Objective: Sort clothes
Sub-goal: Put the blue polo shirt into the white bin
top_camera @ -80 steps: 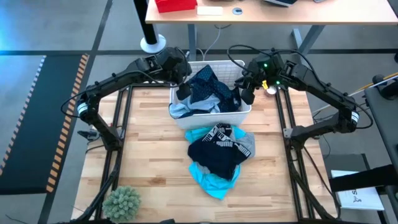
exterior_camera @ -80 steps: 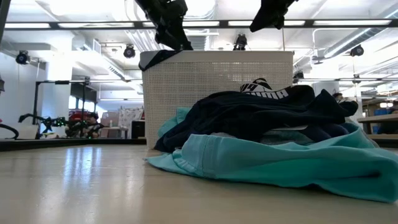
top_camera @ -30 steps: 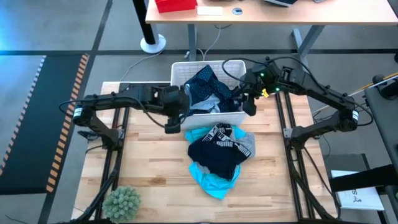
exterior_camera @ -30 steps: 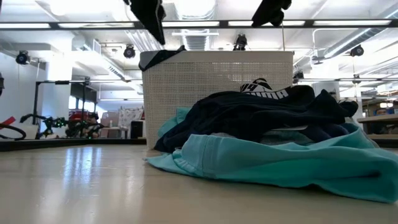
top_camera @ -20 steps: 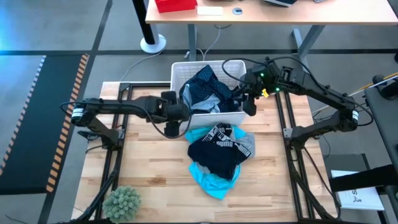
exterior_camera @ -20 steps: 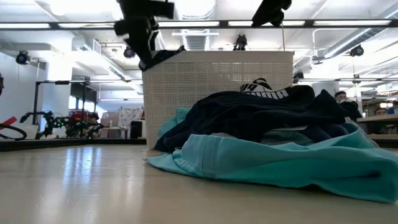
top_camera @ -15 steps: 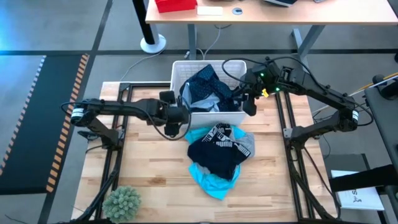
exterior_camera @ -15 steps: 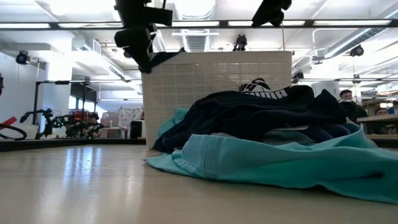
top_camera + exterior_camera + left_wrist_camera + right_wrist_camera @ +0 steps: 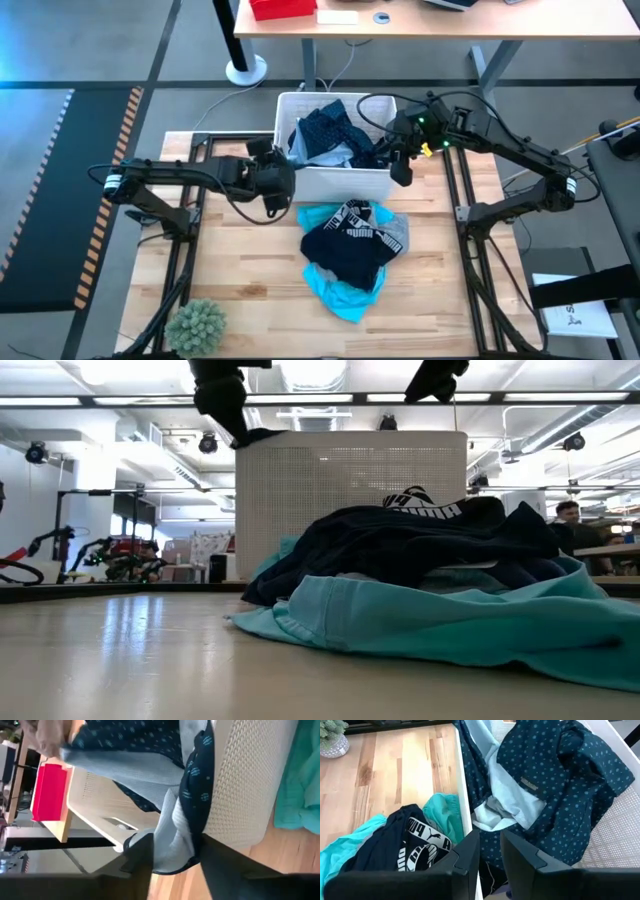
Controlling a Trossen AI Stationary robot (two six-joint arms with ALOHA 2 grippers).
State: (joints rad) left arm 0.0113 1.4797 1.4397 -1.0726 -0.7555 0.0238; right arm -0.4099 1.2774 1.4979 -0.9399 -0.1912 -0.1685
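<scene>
A white basket (image 9: pixel 345 186) stands at the table's far middle. It holds a navy patterned garment (image 9: pixel 330 130) and a light blue one (image 9: pixel 330 157). My left gripper (image 9: pixel 277 183) is at the basket's near left corner, closing on cloth that hangs over the rim. My right gripper (image 9: pixel 398 168) hovers over the basket's near right corner, narrowly open and empty. A pile (image 9: pixel 352 245) of turquoise, black with a white lettered waistband, and grey clothes lies on the table in front of the basket. My left gripper has the light blue and navy cloth (image 9: pixel 176 837) between its two fingers (image 9: pixel 142 852), where the cloth hangs over the basket's corner beside the wall (image 9: pixel 240 785). Whether the rim is also between the fingers, I cannot tell. The rest of the cloth lies in the basket.
A fuzzy green ball (image 9: pixel 197 325) sits at the table's near left corner. Bare wood lies left of the pile. Behind the table stands a desk with a red box (image 9: pixel 283 8). A person (image 9: pixel 568 512) shows in the room at the far right.
My left gripper has closed in on the basket's near left corner and come down a little. The basket has shifted toward the table's far edge, and its top stands higher in the low view. My right gripper has moved a little toward the table's near edge.
</scene>
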